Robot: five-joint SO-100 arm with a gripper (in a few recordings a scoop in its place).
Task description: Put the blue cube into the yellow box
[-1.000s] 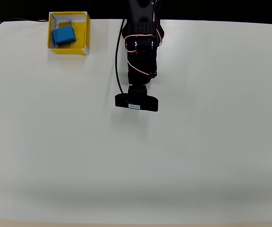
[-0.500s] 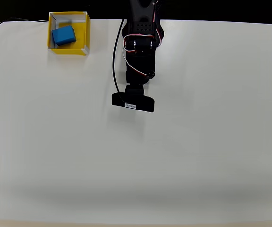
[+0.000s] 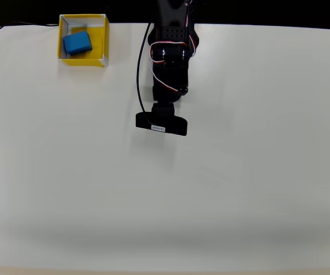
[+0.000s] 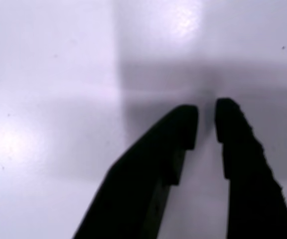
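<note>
The blue cube [image 3: 77,43] lies tilted inside the yellow box [image 3: 101,38] at the table's far left corner in the overhead view. My black arm reaches down from the top middle, well to the right of the box, and its wrist camera bar [image 3: 161,125] covers the fingers from above. In the wrist view my gripper [image 4: 207,117] hangs over bare white table. Its two black fingers [image 4: 183,127] stand almost together with only a thin slit between them, and nothing is held.
The white table [image 3: 211,189] stretches wide below and to both sides of the arm. A black cable [image 3: 139,74] hangs along the arm's left side. The table's far edge meets a dark background at the top.
The wrist shifted slightly left a second ago, then held still. Cube and box have not moved.
</note>
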